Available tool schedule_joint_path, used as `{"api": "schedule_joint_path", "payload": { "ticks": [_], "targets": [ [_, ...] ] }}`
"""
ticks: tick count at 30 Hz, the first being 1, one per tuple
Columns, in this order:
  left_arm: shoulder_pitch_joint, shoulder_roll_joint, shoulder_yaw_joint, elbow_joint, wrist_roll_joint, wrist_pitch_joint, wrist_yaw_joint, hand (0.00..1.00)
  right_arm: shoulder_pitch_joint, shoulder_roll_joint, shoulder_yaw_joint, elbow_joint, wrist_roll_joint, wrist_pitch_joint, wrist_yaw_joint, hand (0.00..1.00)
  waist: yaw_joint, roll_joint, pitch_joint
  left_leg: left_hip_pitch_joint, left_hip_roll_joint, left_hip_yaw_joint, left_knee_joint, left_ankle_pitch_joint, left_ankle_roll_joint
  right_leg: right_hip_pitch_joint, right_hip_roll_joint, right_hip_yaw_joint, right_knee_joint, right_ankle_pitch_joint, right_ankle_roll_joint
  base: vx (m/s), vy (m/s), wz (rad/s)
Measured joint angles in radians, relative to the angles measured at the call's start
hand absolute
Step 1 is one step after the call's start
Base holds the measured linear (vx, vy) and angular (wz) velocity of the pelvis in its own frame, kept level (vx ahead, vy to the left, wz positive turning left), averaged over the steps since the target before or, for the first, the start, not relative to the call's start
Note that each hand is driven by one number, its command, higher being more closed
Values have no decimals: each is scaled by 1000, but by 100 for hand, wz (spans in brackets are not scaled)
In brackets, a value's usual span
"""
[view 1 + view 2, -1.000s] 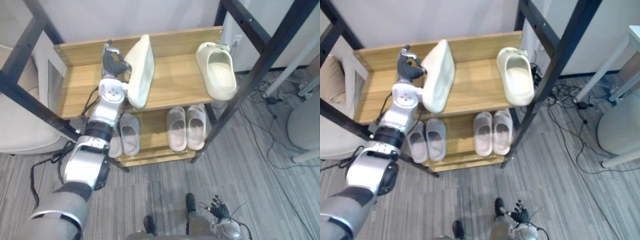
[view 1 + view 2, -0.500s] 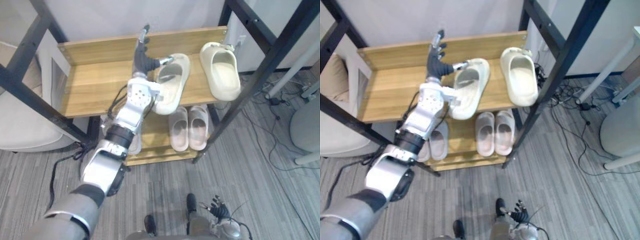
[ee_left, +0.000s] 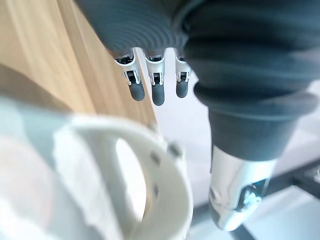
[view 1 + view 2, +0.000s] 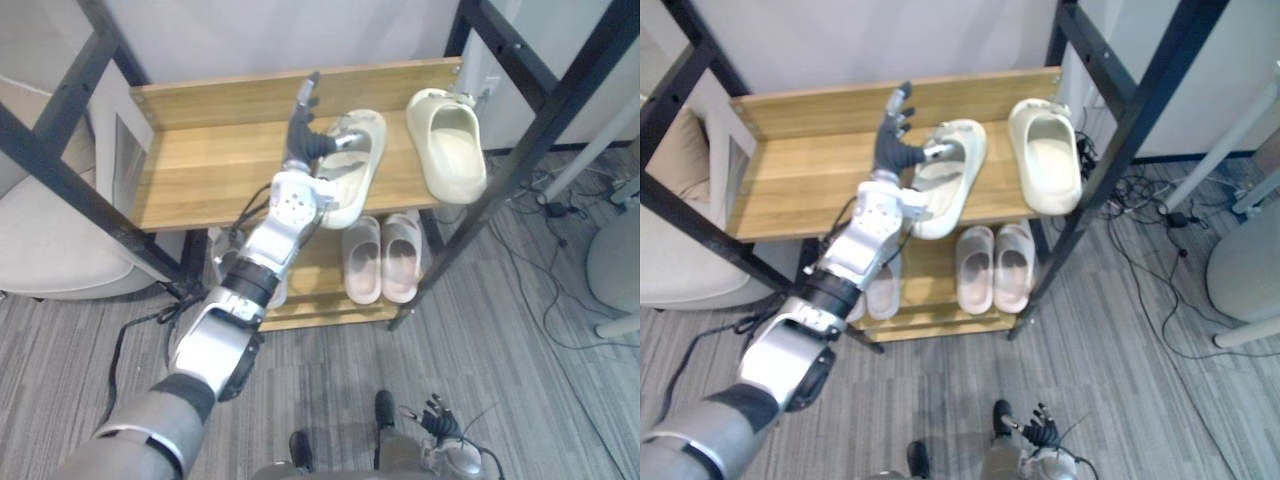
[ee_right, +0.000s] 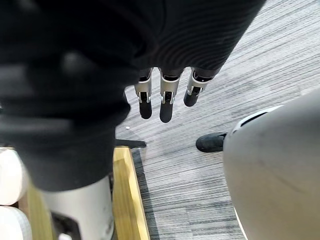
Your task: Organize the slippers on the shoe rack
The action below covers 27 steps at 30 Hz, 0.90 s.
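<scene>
A cream slipper point(image 4: 355, 172) lies sole down on the wooden top shelf point(image 4: 200, 170) of the shoe rack. Close on its right lies its cream mate point(image 4: 450, 148). My left hand point(image 4: 303, 140) is at the first slipper's left edge, fingers straight and pointing to the shelf's back, thumb reaching over the slipper. In the left wrist view the straight fingers point(image 3: 157, 92) stand above the slipper's strap point(image 3: 165, 190). My right hand point(image 4: 435, 418) hangs low over the carpet, its fingers point(image 5: 165, 105) straight and holding nothing.
On the lower shelf stands a pale pair of slippers point(image 4: 382, 258), and another grey pair point(image 4: 225, 280) is partly hidden behind my arm. Black slanted frame posts point(image 4: 540, 120) flank the rack. A beige seat point(image 4: 50, 250) is at the left, cables point(image 4: 560, 200) at the right.
The slipper was on its edge in my left hand at the shelf's left. It has moved right and now lies flat beside its mate.
</scene>
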Motion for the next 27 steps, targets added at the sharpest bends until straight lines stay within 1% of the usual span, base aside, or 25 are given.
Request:
{"api": "schedule_joint_path", "payload": {
  "ticks": [7, 11, 13, 17, 20, 23, 25, 27],
  "targets": [
    [31, 10, 5, 31, -20, -16, -26, 0, -16, -3, -1, 27, -3, 3, 1, 0, 2, 2, -1, 14, 1, -20, -15, 10, -2, 17, 1, -23, -7, -5, -8, -5, -10, 7],
    [88, 12, 32, 31, -34, -18, -41, 0, -16, -3, -1, 27, -6, 3, 0, 0, 5, 2, -1, 15, 2, -24, -15, 11, -2, 18, 1, -28, -7, -5, -8, 3, -1, 1],
    [114, 10, 39, 22, -41, -34, -54, 0, -16, -3, 0, 28, -8, 3, -2, 0, 4, 2, -1, 17, 2, -30, -15, 11, -2, 24, 1, -37, -7, -5, -7, 17, -5, 10],
    [153, -1, 38, 3, -54, -46, -58, 0, -15, -2, 1, 32, -9, 3, -3, 0, 5, 0, -1, 34, 4, -46, -19, 10, -2, 49, 1, -50, -7, -13, 1, 12, -8, 11],
    [174, -9, 38, -14, -57, -66, -58, 0, -16, -3, 1, 36, -9, 3, -7, 0, 8, -1, -1, 33, 5, -47, -21, 11, -3, 49, 1, -52, -7, -15, 4, 0, 0, 0],
    [174, -16, 11, -15, -57, -68, -59, 0, -16, -3, 1, 39, -9, 3, -13, 0, 8, -1, -1, 41, 6, -48, -36, 16, -5, 50, 2, -53, -7, -17, 6, 0, 0, 0],
    [174, -34, 2, -15, -57, -69, -59, 0, -16, -2, 1, 41, -9, 2, -15, 0, 8, -3, -2, 44, 7, -48, -39, 16, -5, 52, 3, -54, -7, -18, 8, 0, 0, 0],
    [175, -44, -29, -15, -56, -83, -64, 0, -16, -1, 1, 42, -8, 2, -18, 0, 7, -5, -3, 46, 7, -48, -43, 16, -5, 52, 4, -56, -7, -19, 9, 0, 0, 0]
  ]
}}
